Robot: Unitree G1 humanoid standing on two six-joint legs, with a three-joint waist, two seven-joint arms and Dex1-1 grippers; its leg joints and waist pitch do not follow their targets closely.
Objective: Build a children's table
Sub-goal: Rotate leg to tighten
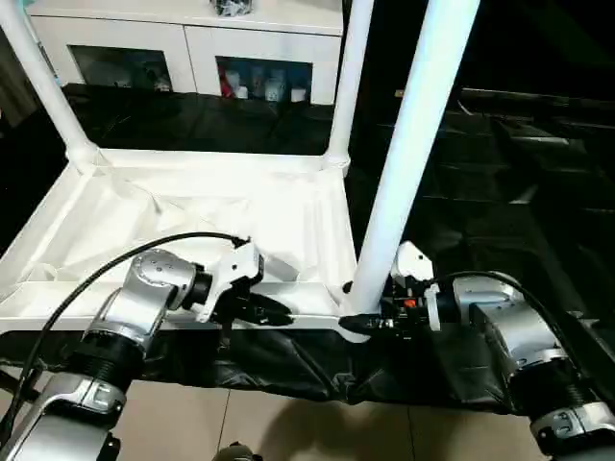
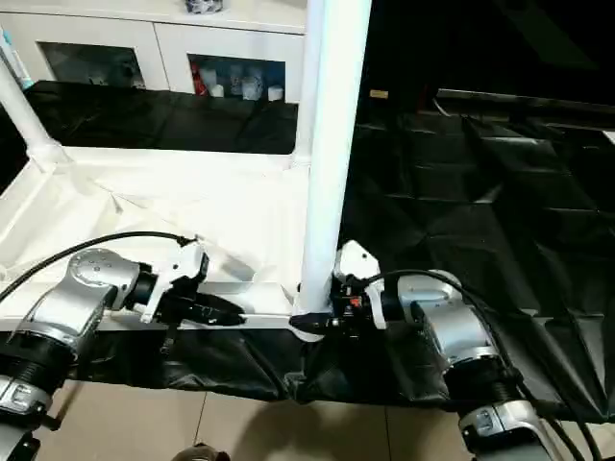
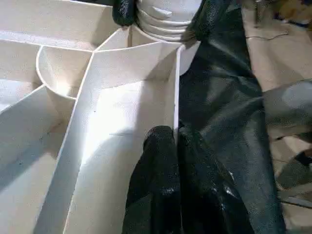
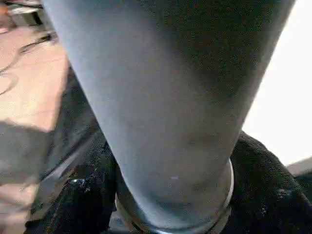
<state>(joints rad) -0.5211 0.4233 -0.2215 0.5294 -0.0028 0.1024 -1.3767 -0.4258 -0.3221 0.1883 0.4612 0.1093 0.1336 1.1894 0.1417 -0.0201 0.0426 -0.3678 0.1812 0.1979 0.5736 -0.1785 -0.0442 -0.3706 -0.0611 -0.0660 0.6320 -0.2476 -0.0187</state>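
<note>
table legs (image 1: 413,134) cut off above, cabinet (image 1: 192,48) contents blurred

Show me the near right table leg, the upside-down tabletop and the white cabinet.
near right leg (image 1: 404,163), left eye view, mid shaft
tabletop (image 1: 192,216), left eye view, bare underside panel
white cabinet (image 1: 192,43), left eye view, frame between the glass doors

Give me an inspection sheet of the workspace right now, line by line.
Surface: black sheet on a platform.
Job's things: tabletop upside down; three legs standing in corner sockets, nearest leg at the near right corner.
Clutter: nothing seen.
Grippers: left gripper shut on the tabletop's near rim; right gripper around the nearest leg's base.
Cables: black cable over the left forearm.
Surroundings: white cabinet behind, tiled floor.
</note>
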